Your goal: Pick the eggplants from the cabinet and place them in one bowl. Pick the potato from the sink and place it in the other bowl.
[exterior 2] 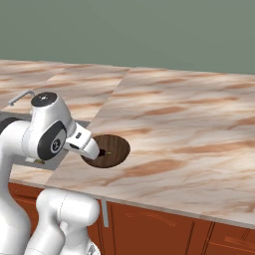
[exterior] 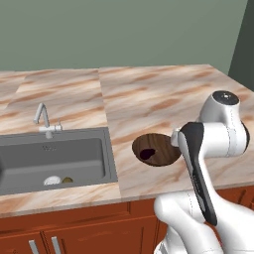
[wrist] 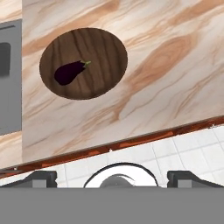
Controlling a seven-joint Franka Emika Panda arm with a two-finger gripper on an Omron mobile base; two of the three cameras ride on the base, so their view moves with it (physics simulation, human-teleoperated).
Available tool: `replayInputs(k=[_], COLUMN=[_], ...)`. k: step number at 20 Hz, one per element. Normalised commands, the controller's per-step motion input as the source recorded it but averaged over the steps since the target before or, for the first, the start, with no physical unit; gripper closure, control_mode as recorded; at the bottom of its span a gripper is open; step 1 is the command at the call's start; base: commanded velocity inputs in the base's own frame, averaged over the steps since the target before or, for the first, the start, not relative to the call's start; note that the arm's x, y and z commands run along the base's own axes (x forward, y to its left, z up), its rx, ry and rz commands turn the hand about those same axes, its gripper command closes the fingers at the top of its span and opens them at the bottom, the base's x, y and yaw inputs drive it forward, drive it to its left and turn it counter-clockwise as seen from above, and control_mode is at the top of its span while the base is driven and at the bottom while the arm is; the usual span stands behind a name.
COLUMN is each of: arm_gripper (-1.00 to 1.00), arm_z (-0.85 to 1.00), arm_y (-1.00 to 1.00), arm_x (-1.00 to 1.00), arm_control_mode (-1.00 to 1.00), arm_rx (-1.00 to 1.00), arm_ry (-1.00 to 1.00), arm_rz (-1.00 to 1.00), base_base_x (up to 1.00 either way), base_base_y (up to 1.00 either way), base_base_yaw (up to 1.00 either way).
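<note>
At the bottom of the hand view the tool (wrist: 117, 177) is hanging with its two dark fingertips (wrist: 42, 177) spread wide, gripping nothing, over the white floor tiles just off the desk's front edge. Beyond that edge, in the upper left of the hand view, the wide wooden bowl (wrist: 98, 48) is sitting on the marbled desk (wrist: 175, 65), and one eggplant (wrist: 69, 72) is lying inside it, left of its middle. In the left base view, at lower left, the sink (exterior: 54, 161) is holding the potato (exterior: 67, 180) beside a small white round object (exterior: 52, 180) near its front wall. Behind the basin the faucet (exterior: 43, 119) is standing.
</note>
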Motion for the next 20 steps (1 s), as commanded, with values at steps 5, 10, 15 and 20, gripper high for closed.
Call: replayInputs(k=[5, 10, 15, 20], arm_gripper=[-1.0, -1.0, -1.0, -1.0], arm_z=[0.0, 0.0, 0.0, 0.0], arm_y=[0.0, 0.0, 0.0, 0.0], arm_x=[0.0, 0.0, 0.0, 0.0], arm_control_mode=[-1.0, -1.0, -1.0, 1.0], arm_rx=[-0.01, 0.0, 0.0, 0.0], arm_ry=[0.0, 0.0, 0.0, 0.0], arm_rz=[0.0, 0.0, 0.0, 0.0], base_base_x=[0.0, 0.0, 0.0, -0.23], base_base_y=[0.0, 0.0, 0.0, -0.06], base_base_yaw=[0.0, 0.0, 0.0, 0.0])
